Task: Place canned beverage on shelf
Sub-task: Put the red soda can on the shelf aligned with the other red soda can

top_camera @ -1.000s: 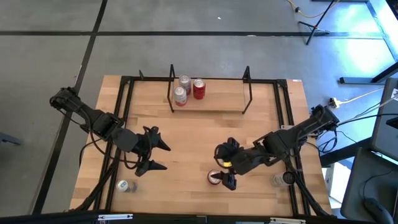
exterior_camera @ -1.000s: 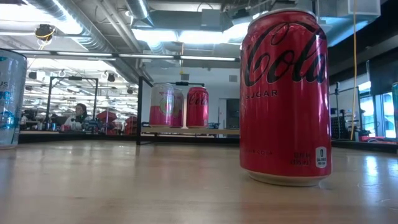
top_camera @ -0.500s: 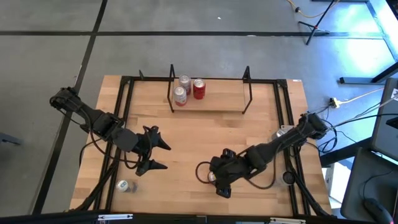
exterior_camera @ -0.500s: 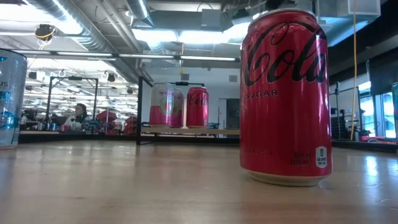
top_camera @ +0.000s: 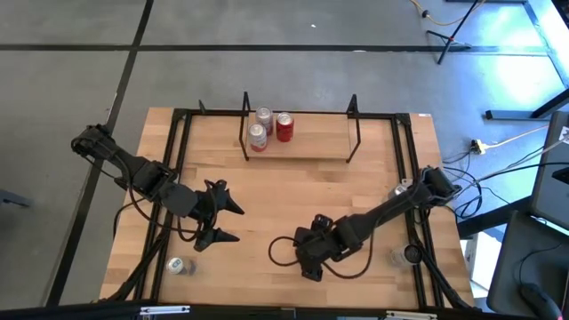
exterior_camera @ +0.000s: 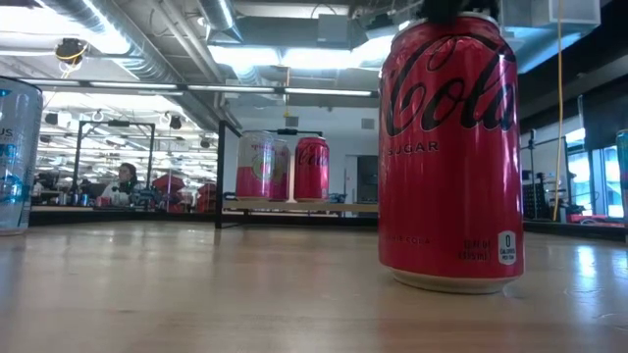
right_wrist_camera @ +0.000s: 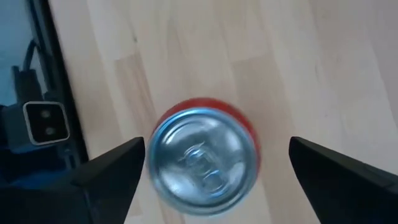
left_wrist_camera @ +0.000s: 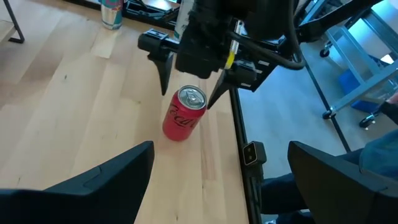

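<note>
Wooden tabletop with black rails filled the high view, grey floor around it. At its far edge stood the shelf, a light board with black rod frames at both ends. Two cans sat together on the shelf's left part: a pink can and a red can, with a third can just behind them.

The right gripper hung over a cola can near the table's front middle, well apart from the shelf. In the high view the arm hid this can. The left wrist view showed the can upright on the wood, with the gripper's two fingers spread wide above it, one to each side of its top and not touching. The right wrist view looked straight down on the silver lid, between its own parted fingers.

The left gripper waited over the left half of the table, its jaws apart and empty. A pale can stood near the front left corner. Another can stood by the right rail.
</note>
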`<state>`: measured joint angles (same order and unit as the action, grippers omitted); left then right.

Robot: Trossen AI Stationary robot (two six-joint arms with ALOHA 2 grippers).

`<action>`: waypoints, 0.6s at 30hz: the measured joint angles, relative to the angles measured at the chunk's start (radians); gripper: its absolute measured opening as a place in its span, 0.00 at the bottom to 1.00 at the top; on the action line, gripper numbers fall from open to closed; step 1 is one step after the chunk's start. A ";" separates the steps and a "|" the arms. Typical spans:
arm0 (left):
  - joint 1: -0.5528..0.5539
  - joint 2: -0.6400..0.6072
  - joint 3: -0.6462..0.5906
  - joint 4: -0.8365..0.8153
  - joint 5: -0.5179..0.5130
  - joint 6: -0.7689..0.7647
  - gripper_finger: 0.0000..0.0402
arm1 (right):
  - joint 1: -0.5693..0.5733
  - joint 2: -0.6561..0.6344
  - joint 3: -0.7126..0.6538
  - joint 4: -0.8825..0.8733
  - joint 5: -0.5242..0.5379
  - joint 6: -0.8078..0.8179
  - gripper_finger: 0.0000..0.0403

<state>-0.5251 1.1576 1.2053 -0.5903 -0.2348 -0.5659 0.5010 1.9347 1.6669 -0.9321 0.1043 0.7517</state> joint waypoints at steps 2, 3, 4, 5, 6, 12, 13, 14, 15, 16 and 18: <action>0.000 0.000 0.000 0.000 0.000 0.000 0.90 | -0.007 0.005 0.000 0.001 -0.002 -0.001 0.95; 0.000 0.000 0.000 0.000 0.000 0.000 0.90 | -0.011 0.007 0.000 0.000 -0.005 -0.001 0.95; 0.000 0.000 0.000 0.000 0.000 0.000 0.90 | -0.012 0.010 0.000 -0.002 -0.018 -0.001 0.95; 0.000 0.000 0.000 0.000 0.000 0.000 0.90 | -0.012 0.018 0.000 -0.002 -0.032 0.000 0.95; 0.000 0.000 0.000 0.000 0.000 0.000 0.90 | -0.014 0.025 0.000 -0.002 -0.049 -0.001 0.95; 0.000 0.000 0.000 0.000 0.000 0.000 0.90 | -0.017 0.043 -0.003 0.006 -0.043 -0.007 0.95; 0.000 0.000 0.000 0.000 0.000 0.000 0.90 | -0.017 0.045 -0.004 0.003 -0.036 -0.016 0.95; 0.000 0.000 0.000 0.000 0.000 0.000 0.90 | -0.017 0.050 -0.004 0.004 -0.028 -0.023 0.95; 0.000 0.000 0.000 0.000 0.000 0.000 0.90 | -0.017 0.056 -0.004 0.005 -0.017 -0.027 0.95; 0.000 0.000 0.000 0.000 0.000 0.000 0.90 | -0.017 0.059 -0.004 -0.001 0.001 -0.036 0.95; 0.000 0.000 0.000 0.000 0.000 0.000 0.90 | -0.017 0.069 -0.010 -0.013 0.019 -0.051 0.95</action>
<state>-0.5251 1.1576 1.2053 -0.5905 -0.2352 -0.5659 0.4839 2.0038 1.6573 -0.9449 0.1238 0.7009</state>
